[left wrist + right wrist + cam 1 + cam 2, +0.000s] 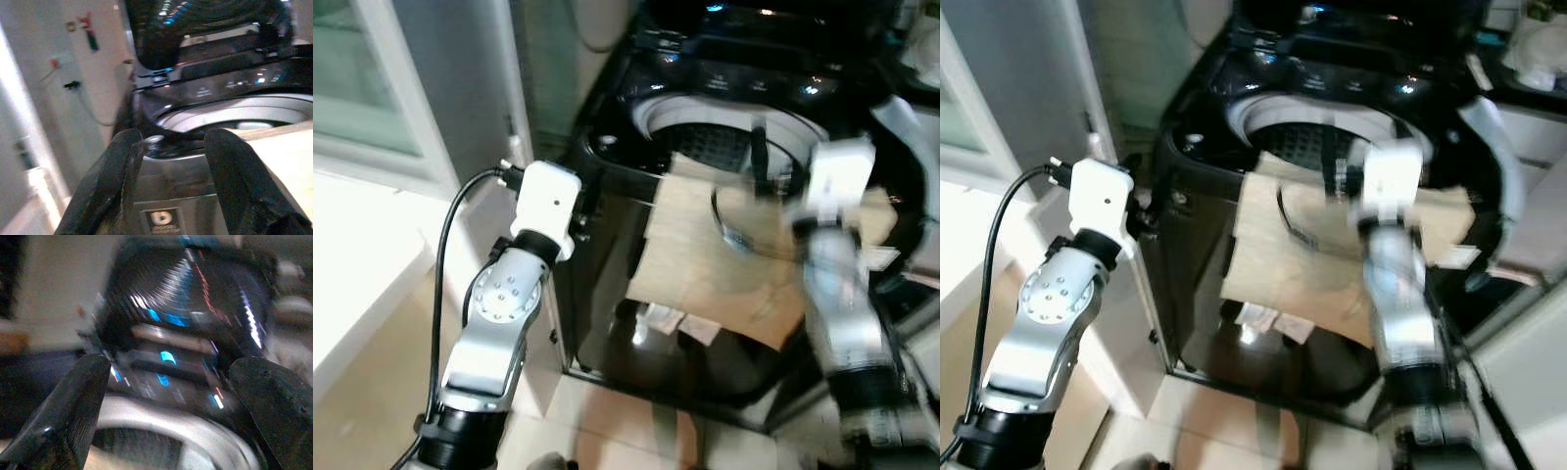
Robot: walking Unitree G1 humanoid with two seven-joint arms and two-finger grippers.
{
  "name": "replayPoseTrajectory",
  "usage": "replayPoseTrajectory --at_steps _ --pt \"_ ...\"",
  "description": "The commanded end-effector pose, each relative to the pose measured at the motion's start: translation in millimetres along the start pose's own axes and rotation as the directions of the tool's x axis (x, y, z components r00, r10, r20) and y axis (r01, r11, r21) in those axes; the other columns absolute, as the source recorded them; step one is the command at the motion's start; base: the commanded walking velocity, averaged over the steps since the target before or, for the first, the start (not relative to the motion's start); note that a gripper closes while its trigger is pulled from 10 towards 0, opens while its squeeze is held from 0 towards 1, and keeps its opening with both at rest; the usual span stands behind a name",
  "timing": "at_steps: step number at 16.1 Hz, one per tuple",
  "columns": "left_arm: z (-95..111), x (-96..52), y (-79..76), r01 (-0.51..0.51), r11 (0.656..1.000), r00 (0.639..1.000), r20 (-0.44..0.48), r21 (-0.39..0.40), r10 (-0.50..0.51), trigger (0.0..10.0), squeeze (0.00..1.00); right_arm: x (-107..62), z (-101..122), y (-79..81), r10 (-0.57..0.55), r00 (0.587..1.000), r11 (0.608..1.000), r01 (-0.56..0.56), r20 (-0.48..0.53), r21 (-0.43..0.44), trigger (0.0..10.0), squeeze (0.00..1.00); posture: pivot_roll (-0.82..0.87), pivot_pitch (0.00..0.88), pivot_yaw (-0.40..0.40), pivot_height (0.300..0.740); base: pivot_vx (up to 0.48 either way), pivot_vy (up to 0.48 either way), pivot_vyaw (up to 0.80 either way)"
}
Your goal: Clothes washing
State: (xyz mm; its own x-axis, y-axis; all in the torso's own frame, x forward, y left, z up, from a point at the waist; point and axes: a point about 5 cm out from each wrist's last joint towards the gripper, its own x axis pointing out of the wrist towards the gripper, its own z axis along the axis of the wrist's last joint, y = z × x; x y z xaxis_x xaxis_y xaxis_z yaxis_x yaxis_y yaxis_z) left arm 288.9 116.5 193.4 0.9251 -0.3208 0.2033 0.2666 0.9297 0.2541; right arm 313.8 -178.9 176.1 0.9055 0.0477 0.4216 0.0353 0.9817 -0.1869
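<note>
A black top-loading washing machine stands before me with its lid raised and its drum opening exposed. A beige sheet of cardboard lies over the front rim, partly in the opening and partly hanging down the front panel. My right gripper is open and empty, its fingers blurred above the cardboard at the drum's edge. My left gripper is open with nothing in it, at the machine's front left corner.
The lit control panel runs along the back of the machine. A white ledge and a window frame lie to my left. Tiled floor shows below the machine. Cluttered shelving sits at the far right.
</note>
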Motion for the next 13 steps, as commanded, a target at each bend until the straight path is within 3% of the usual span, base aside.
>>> replayPoseTrajectory --at_steps 1,3,11,13 --pt "-1.6 1.9 -4.3 0.023 1.0 1.0 0.0 -0.018 -0.023 10.0 0.0 -0.2 6.3 -7.2 -0.028 1.0 1.0 0.028 0.01 0.001 10.0 0.0 -0.1 0.0 -0.013 0.74 0.0 0.0 -0.76" --pt "-4.9 3.7 -4.8 0.029 0.999 1.0 -0.008 -0.025 -0.029 10.0 0.0 -7.6 1.9 -4.1 -0.014 0.999 1.0 0.013 -0.041 -0.015 10.0 0.0 -0.11 0.0 -0.002 0.74 0.0 0.0 -0.76" --pt "-19.0 3.3 -4.2 -0.034 0.995 0.998 -0.051 -0.09 0.029 10.0 0.0 -5.0 -18.0 10.8 0.05 0.985 0.999 -0.052 -0.167 -0.009 10.0 0.0 -0.09 0.0 -0.02 0.74 0.0 0.0 0.0" --pt "-25.5 3.1 0.8 -0.062 0.993 0.996 -0.072 -0.103 0.055 10.0 0.0 -9.2 -25.7 23.0 0.089 0.975 0.996 -0.085 -0.201 0.031 10.0 0.0 -0.08 0.0 -0.022 0.74 -0.249 0.0 0.0"
